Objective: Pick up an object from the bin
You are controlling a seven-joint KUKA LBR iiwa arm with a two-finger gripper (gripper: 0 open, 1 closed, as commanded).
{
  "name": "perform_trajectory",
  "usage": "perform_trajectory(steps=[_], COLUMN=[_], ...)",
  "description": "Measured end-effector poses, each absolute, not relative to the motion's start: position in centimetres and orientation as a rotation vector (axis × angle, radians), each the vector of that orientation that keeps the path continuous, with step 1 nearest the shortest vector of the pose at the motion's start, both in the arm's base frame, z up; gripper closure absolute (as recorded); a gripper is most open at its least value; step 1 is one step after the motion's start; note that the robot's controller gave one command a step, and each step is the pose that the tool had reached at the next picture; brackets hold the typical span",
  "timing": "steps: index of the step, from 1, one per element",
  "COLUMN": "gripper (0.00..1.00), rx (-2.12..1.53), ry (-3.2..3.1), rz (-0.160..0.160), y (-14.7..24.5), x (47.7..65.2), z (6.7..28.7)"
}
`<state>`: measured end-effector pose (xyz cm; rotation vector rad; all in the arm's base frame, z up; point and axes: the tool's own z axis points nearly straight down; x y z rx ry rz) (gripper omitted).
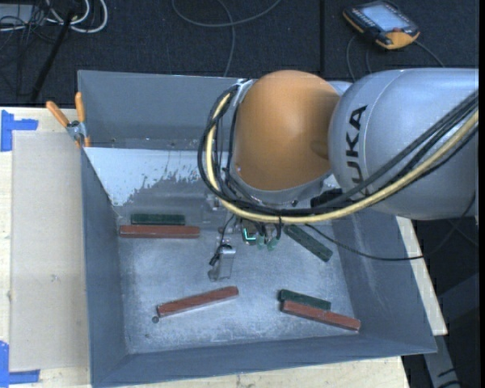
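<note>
Hovering low over the floor of the bin point(101, 281), the fingers point(221, 265) hang above bare metal near the middle, and from up here they read as one narrow grey piece, so open or closed, I cannot tell. Nothing shows between them, so nothing is picked yet. The closest candidate is the front stick point(196, 301), a flat brown strip slanted across the floor just toward the front of the bin from them. The left stick point(159, 231), brown too, lies a little further off, with a green stick point(157, 219) just beside it at the foot of the back slope. A dark stick point(311, 243) pokes out from under the arm point(404, 144) on the right, and a green-and-brown pair point(319, 312) lies close together toward the front right corner.

Now the risks, as I judge them. The big one: a straight drop from here meets empty floor between the sticks and closes on air. These strips lie flat and thin, so the fingers may skate over one or shove it along instead of getting round its edges. Going for the left stick, the green neighbour is so near that a finger could land on it and spoil the grip. Taking the front stick near one end, it could swing and slip out on the lift
</note>
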<state>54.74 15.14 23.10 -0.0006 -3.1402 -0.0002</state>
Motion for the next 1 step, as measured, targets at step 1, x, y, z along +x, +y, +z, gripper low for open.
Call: perform_trajectory(steps=[1], gripper=[0.0], rx=[-0.043], ry=[-3.148], rz=[-0.003], y=[15.36], x=[53.48], z=[19.29])
